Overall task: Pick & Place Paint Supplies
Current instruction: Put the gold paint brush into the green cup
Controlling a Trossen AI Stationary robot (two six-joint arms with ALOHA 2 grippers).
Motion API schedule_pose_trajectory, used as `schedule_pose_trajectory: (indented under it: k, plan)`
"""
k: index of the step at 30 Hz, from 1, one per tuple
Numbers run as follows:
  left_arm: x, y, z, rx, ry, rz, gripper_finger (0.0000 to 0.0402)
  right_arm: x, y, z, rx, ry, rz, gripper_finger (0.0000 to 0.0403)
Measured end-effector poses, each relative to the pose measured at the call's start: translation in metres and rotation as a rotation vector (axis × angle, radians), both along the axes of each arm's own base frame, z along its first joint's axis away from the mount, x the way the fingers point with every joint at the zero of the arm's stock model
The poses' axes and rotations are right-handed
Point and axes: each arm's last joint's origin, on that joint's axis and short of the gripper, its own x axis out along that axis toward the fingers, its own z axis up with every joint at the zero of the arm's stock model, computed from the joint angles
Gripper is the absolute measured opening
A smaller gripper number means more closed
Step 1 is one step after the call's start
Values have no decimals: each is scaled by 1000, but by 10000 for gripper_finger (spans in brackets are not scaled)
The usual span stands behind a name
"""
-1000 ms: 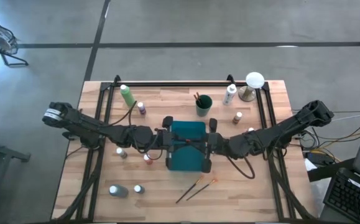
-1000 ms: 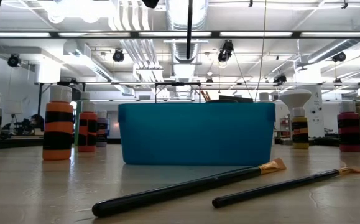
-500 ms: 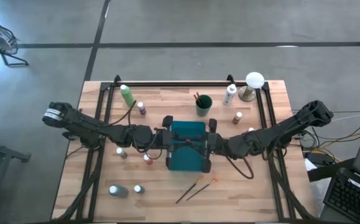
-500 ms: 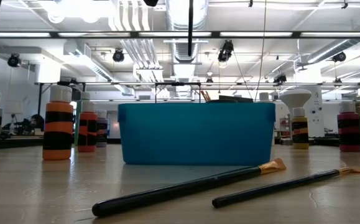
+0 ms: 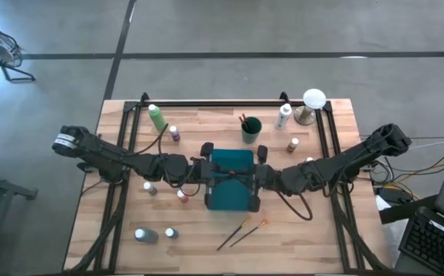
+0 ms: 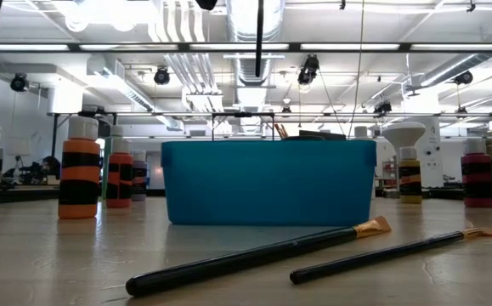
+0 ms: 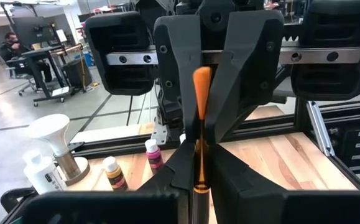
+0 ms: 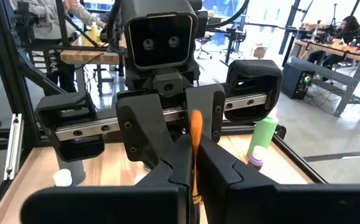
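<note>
Two arms cross the desk (image 5: 206, 123) and meet above the teal tray (image 5: 231, 158). Left pincer (image 5: 206, 175) and right pincer (image 5: 258, 178) are both pinched shut, apparently on one orange-tipped brush (image 7: 201, 93). Brush is likely light, stiff, thin and prone to pivot. Grip the handle, not the soft bristles.

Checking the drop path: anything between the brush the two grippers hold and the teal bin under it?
Nothing visible. The brush is held upright over the open top of the bin, pinched by the left gripper and the right gripper together near the bristle end, directly above the opening.
</note>
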Motion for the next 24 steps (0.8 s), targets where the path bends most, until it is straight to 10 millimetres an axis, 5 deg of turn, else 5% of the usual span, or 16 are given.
schedule_pose_trajectory:
  k: [12,24]
  plan:
    - [-4,2,2,-13,35,27,78,-5,0,2,-5,22,1,9]
    - [-33,12,9,-12,188,126,222,-50,-28,17,-35,157,-188,9]
